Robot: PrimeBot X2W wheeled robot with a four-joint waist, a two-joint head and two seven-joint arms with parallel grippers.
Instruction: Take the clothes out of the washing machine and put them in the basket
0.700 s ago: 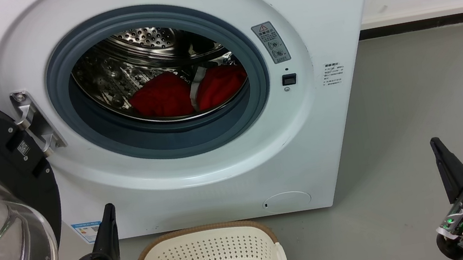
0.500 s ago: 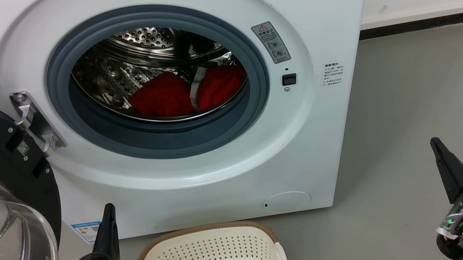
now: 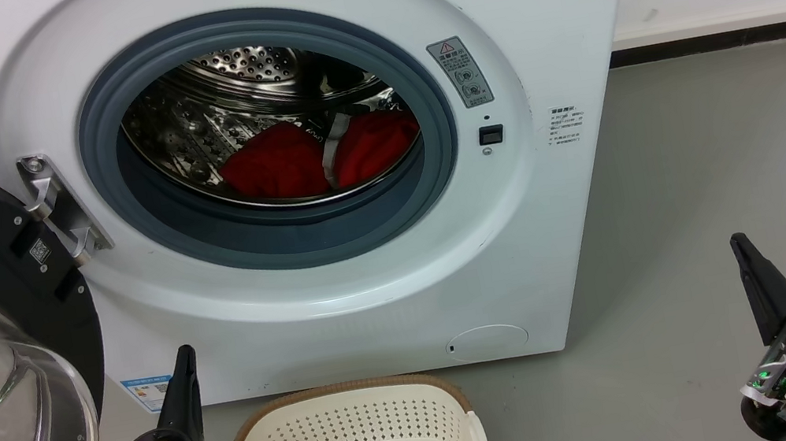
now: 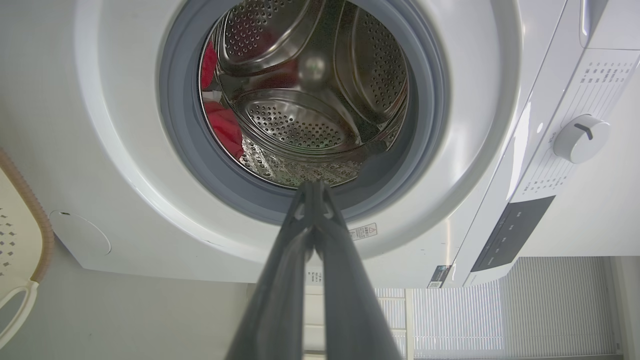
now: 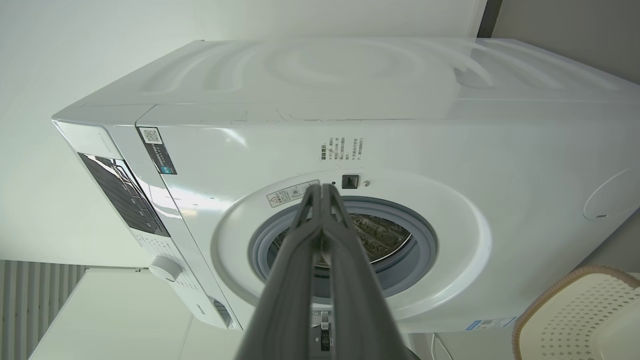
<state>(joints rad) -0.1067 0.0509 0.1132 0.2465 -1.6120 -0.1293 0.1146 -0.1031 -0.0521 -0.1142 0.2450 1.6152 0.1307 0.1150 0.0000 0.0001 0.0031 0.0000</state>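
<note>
Clothes (image 3: 318, 155), in the head view, are lying in the washing machine (image 3: 529, 30), the basket (image 3: 346, 392) below holding none; nothing is moved yet; in the left wrist view the left gripper (image 4: 313, 186) is holding its fingers pressed together; in the right wrist view the right gripper (image 5: 322, 187) is doing likewise.

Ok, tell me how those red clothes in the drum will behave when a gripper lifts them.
The clothes lie slumped in soft rounded heaps, so they will probably hang limp and drape from one pinch. The pale strip between the heaps suggests loose parts that may trail and catch on the grey door seal.
</note>
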